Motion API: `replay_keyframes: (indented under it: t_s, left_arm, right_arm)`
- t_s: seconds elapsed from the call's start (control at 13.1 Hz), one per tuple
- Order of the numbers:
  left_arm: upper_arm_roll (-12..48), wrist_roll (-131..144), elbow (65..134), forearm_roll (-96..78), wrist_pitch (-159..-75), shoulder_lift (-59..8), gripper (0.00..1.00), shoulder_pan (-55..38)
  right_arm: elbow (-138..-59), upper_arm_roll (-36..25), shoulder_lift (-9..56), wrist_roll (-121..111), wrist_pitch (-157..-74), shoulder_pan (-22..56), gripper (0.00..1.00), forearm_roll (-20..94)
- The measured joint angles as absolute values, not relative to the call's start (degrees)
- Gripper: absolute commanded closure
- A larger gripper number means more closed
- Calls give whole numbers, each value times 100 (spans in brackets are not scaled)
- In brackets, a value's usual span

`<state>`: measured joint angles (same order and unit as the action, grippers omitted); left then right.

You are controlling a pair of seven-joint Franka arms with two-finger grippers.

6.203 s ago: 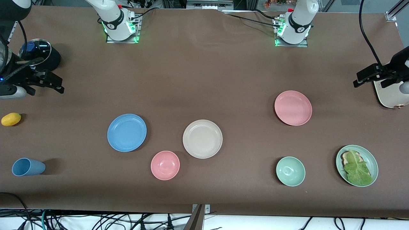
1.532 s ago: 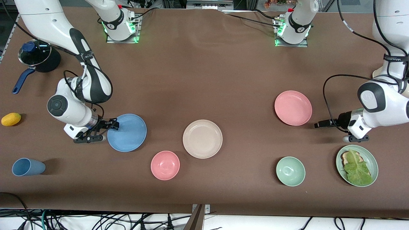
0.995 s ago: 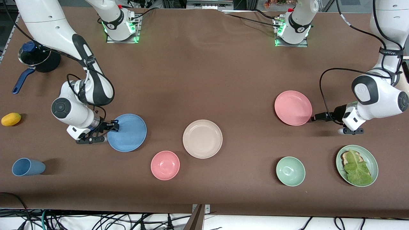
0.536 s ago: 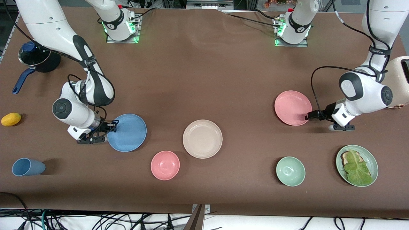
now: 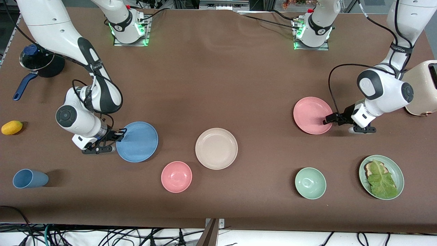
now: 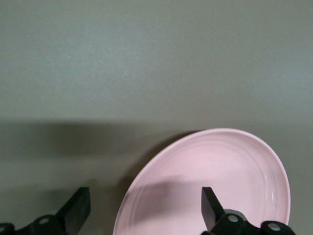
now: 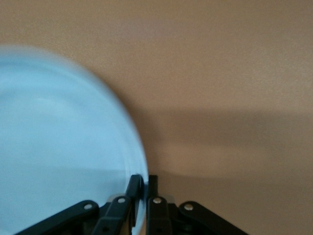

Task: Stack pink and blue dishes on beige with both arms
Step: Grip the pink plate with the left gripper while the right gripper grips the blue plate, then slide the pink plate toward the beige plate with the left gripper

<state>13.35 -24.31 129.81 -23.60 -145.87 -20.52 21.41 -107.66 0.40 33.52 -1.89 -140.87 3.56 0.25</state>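
The blue plate (image 5: pixel 138 141) lies toward the right arm's end of the table. My right gripper (image 5: pixel 119 134) is shut on its rim at the edge away from the beige plate (image 5: pixel 216 148). In the right wrist view the fingers (image 7: pixel 134 188) pinch the rim of the blue plate (image 7: pixel 58 147). The pink plate (image 5: pixel 312 115) lies toward the left arm's end. My left gripper (image 5: pixel 329 120) is low at its edge and open. In the left wrist view one finger (image 6: pixel 78 210) is off the pink plate (image 6: pixel 220 171) and the other is over it, so the rim runs between them.
A pink bowl (image 5: pixel 176 176) sits just nearer the camera than the beige plate. A green bowl (image 5: pixel 310 183) and a green plate with lettuce and toast (image 5: pixel 381 177) lie nearer than the pink plate. A blue cup (image 5: pixel 30 178), yellow fruit (image 5: pixel 12 127), lidded pot (image 5: pixel 41 61) and toaster (image 5: pixel 421 89) stand at the table's ends.
My left gripper slid in from the table's end until its open fingers straddle the pink plate's rim. The blue plate has shifted slightly toward the beige plate in my right gripper.
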Motion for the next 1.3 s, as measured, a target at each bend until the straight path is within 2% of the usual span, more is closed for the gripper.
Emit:
replay_keyframes:
  t_s: [0.08, 0.61, 0.69, 0.77, 0.84, 1.3]
  left_arm:
    - [1341, -2432, 13077, -2360, -14590, -1945, 0, 2143]
    - [1351, -2509, 13570, -2360, -15232, -1906, 1, 2146]
    - [1356, -2511, 13591, -2360, -15329, -1962, 27, 2146]
    - [1361, -2513, 13604, -2360, -15439, -2033, 75, 2146]
    - [1368, -2516, 13605, -2360, -15519, -2096, 100, 2146]
    - [1382, -2533, 13592, -2360, -15575, -2129, 100, 2145]
  right_arm:
    - [-10766, 41, 3350, -189, -14087, 356, 100, 26]
    - [-10702, 50, 3322, -233, -14077, 358, 100, 29]
    - [-10626, 49, 3321, -239, -14025, 358, 100, 14]
    - [-10490, 48, 3320, -243, -13861, 358, 100, -15]
    - [-10306, 48, 3317, -244, -13627, 358, 100, -38]
    - [-9665, 7, 3281, -262, -12803, 356, 100, -212]
